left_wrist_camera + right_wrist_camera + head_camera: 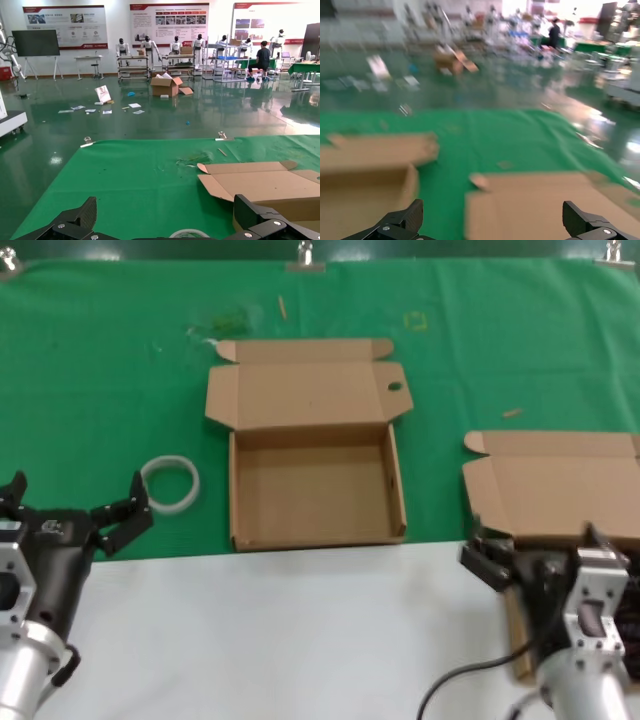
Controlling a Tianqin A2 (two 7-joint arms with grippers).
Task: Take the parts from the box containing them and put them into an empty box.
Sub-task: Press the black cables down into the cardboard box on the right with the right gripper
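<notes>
Right tool (535, 552) spread wide, grasping nothing, low over the far end of the box containing them (560, 490) at the right edge of the counter (300, 630), seemingly to reach in. The parts (628, 625) barely visible: dark cords beside the wrist, count untellable. Left tool (75, 508) released too, parked at the left near 1 whitish ring (170, 484). Between them, the empty box (315, 490), lid back, ready to receive. 2 boxes, 2 tools
</notes>
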